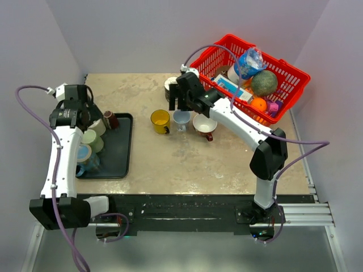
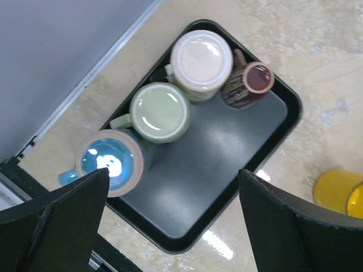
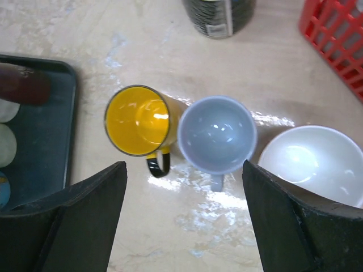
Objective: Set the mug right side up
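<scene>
Pale blue mug [image 3: 216, 135] stands mouth-up on the worktop [image 3: 170, 45], in the middle of my right wrist view. It is right against the yellow mug [image 3: 138, 120] on its left, and the white mug [image 3: 311, 164] is just beside it at the lower right. My right hand [image 3: 182, 215] hangs above it, fingers spread wide, holding nothing. My left hand [image 2: 173, 215] is also wide and empty, over the black tray [image 2: 227, 164] at the left of the overhead frame.

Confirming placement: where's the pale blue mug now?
In the top view, the pale blue mug stands mid-table between the yellow mug, left, and white mug, right, under the right gripper.
</scene>
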### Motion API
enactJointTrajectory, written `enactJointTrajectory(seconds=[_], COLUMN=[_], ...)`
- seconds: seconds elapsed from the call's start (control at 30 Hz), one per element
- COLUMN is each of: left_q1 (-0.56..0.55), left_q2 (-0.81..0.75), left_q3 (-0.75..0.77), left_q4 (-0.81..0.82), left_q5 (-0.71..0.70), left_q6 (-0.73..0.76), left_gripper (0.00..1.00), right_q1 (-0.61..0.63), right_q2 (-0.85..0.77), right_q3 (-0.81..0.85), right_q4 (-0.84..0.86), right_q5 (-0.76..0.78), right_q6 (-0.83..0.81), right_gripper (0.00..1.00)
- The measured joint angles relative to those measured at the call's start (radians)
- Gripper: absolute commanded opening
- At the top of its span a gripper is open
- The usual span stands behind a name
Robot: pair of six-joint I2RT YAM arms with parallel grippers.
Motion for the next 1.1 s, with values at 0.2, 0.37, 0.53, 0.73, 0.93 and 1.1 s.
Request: enactJointTrajectory(seconds=[0.2,0.37,0.53,0.73,0.93,1.1], left_q1=[0.215,0.333,0.366,0.382,0.447,0.502], left_q2=[-0.044,-0.103,-0.166,-0.211,-0.231,-0.236], left_q3=[-0.125,-0.262,-0.343,-0.346,-0.346,-0.389], left_q4=[0.016,0.018,0.008,-0.023,-0.002,0.083], left_q5=[0.015,0.032,0.037,0.014,0.036,0.081], left_q6=[-0.026,-0.092,-0.170,-0.274,-0.423,-0.614], left_gripper=[0.99,0.99,0.99,0.99,0.99,0.97], right_q1=[-0.048,-0.064,-0.083,-0.097,-0.105,-0.117], right_q2=[-0.031,-0.031,-0.043,-0.077,-0.082,-0.080], right_q3=[-0.078,-0.108,-0.121,-0.138,-0.126,-0.082], right_q4=[-0.007,-0.013,-0.013,-0.019,-0.058,-0.103], right_q5=[-0.033,-0.059,-0.068,-0.071,-0.090,-0.093], right_q6=[0.001,0.000,0.000,-0.001,-0.009,-0.027], right_gripper=[0.87,0.87,0.87,0.87,0.87,0.87])
